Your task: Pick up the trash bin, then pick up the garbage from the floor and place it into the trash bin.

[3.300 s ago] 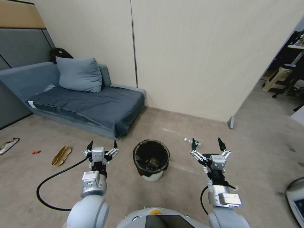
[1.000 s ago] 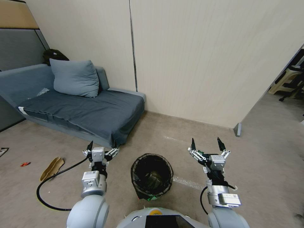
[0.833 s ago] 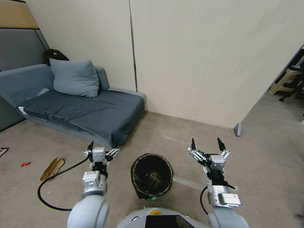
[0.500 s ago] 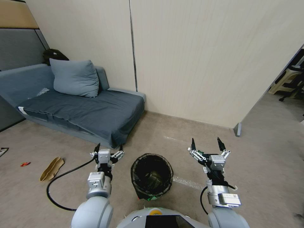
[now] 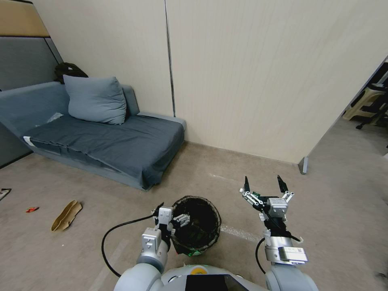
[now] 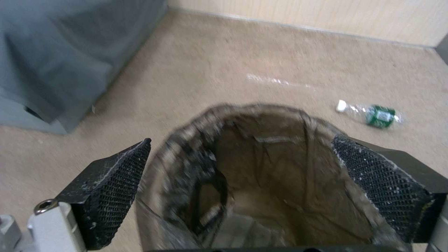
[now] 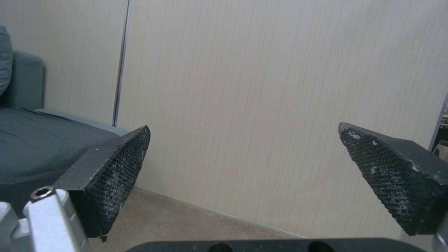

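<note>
The trash bin [image 5: 215, 217], white with a crinkled black bag over its rim, stands on the floor just in front of my base. My left gripper [image 5: 174, 213] is open at the bin's left rim. In the left wrist view the bin's mouth [image 6: 254, 107] sits between the gripper's [image 6: 242, 140] spread fingers, and I cannot tell whether they touch it. My right gripper [image 5: 262, 178] is raised to the right of the bin, open and empty, facing the wall [image 7: 246, 126]. Garbage lies on the floor: a clear bottle with a green label [image 6: 371, 113], a tan curled piece [image 5: 66, 215] and a small red scrap [image 5: 31, 209].
A grey sofa [image 5: 101, 141] with a cushion stands at the left against the beige wall [image 5: 242, 81]. A black cable [image 5: 117, 234] loops from my left arm over the floor. Open floor runs to the right, towards chairs [image 5: 370, 107] in the far corner.
My left arm has swung right and down, from well left of the bin to its left rim. The right arm has not moved. Earlier the whole view shifted closer to the bin.
</note>
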`<state>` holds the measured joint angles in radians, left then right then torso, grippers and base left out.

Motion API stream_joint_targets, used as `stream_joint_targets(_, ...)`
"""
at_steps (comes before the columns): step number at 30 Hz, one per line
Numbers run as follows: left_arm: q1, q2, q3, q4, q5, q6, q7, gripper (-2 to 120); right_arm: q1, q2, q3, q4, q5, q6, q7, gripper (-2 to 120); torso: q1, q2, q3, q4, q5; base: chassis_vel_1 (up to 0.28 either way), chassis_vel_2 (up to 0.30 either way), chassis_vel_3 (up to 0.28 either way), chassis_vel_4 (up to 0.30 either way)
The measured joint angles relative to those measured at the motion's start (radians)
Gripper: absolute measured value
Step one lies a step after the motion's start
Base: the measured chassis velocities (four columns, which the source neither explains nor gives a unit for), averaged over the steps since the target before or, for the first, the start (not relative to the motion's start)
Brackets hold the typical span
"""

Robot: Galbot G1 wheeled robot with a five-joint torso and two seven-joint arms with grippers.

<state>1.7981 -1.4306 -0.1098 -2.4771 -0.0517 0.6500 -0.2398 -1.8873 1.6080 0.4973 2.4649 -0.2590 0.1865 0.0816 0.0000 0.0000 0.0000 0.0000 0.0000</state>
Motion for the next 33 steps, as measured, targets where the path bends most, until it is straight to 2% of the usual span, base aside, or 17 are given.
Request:
stream_joint_targets(13, 0.005, -0.01, -0.012, 0.036, 0.047, -0.019, -0.02, 100, 0.0, 0.0, 0.0, 0.0, 0.0, 0.0, 0.0, 100, 0.0, 0.0, 0.0, -0.0001, 0.0, 0.0, 0.0, 0.0, 0.0)
stream_joint_targets(23, 0.007, -0.014, -0.031, 0.032, 0.066, -0.036, -0.031, 100, 0.0, 0.0, 0.0, 0.0, 0.0, 0.0, 0.0, 100, 0.0, 0.0, 0.0, 0.0, 0.0, 0.0, 0.0, 0.0, 0.0)
stream_joint_targets(33, -0.006, -0.016, -0.047, 0.073, 0.073, -0.056, -0.036, 100, 0.0, 0.0, 0.0, 0.0, 0.0, 0.0, 0.0, 100, 0.0, 0.0, 0.0, 0.0, 0.0, 0.0, 0.0, 0.0, 0.0)
